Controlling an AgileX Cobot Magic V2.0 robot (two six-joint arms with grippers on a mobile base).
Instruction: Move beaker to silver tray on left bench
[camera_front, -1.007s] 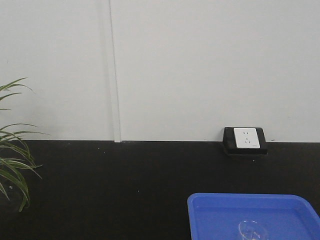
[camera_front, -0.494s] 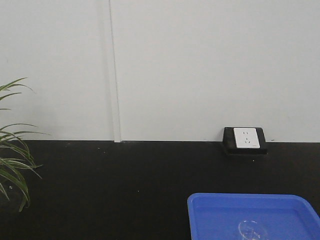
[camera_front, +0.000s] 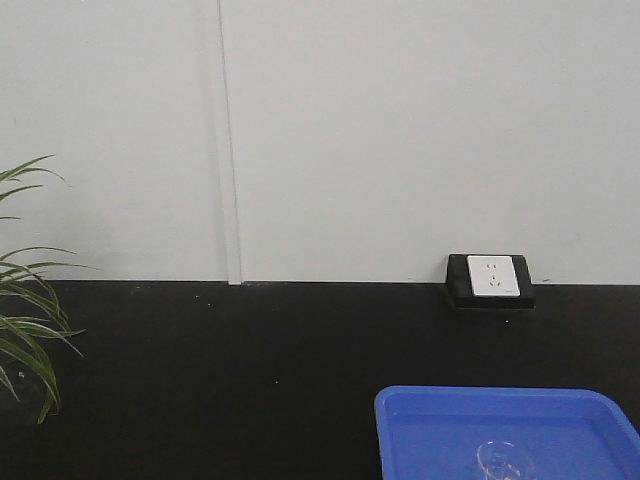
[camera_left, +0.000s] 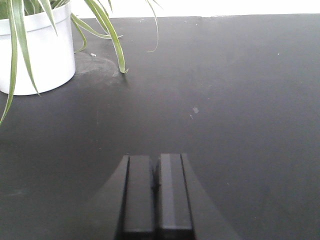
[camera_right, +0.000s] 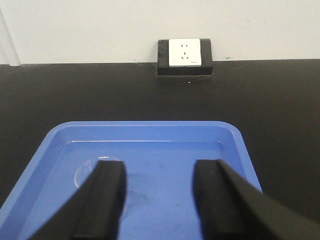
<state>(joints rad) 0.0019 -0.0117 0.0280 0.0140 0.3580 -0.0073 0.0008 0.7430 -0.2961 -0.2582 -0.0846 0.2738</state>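
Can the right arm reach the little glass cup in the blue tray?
Probably yes. The right gripper hangs open over the blue tray, and the beaker sits just beside one finger, nothing between.

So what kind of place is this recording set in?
Probably a laboratory bench: a matte black benchtop, a blue tray holding a clear glass beaker, and a power socket at the bench's back edge.

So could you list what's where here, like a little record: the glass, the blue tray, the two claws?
beaker: in the blue tray, not gripped
right gripper: open, above the blue tray
left gripper: shut, empty, above the black bench, near the plant
socket: at the wall, behind the blue tray
silver tray: not in view
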